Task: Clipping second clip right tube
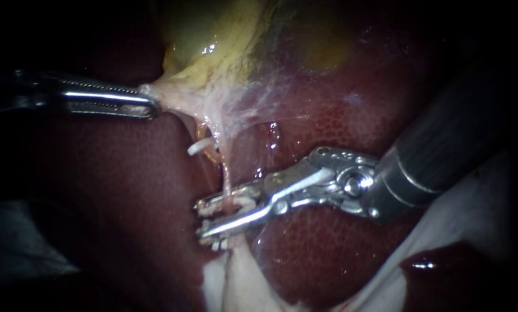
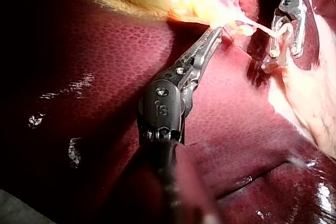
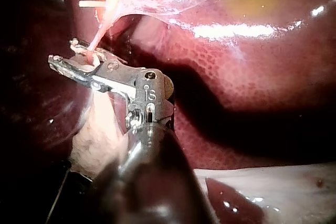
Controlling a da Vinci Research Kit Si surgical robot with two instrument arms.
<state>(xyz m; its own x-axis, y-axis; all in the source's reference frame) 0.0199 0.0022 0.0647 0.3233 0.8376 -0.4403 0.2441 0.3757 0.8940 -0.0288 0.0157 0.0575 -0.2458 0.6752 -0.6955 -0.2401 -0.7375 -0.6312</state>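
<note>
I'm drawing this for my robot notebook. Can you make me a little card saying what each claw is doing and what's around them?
left instrument: claw shut on pale tissue at the gallbladder edge, stretched taut
right instrument: claw standing apart around the tube, holding the loaded clip, white
tube: thin, pink, runs from the gallbladder down through the right claw
other clip: white, higher up beside that tube
underneath: dark red liver
loaded clip squeezed shut: not yet

The dark red liver (image 1: 340, 248) fills the view, with the yellowish gallbladder (image 1: 213, 40) at twelve o'clock.
</note>
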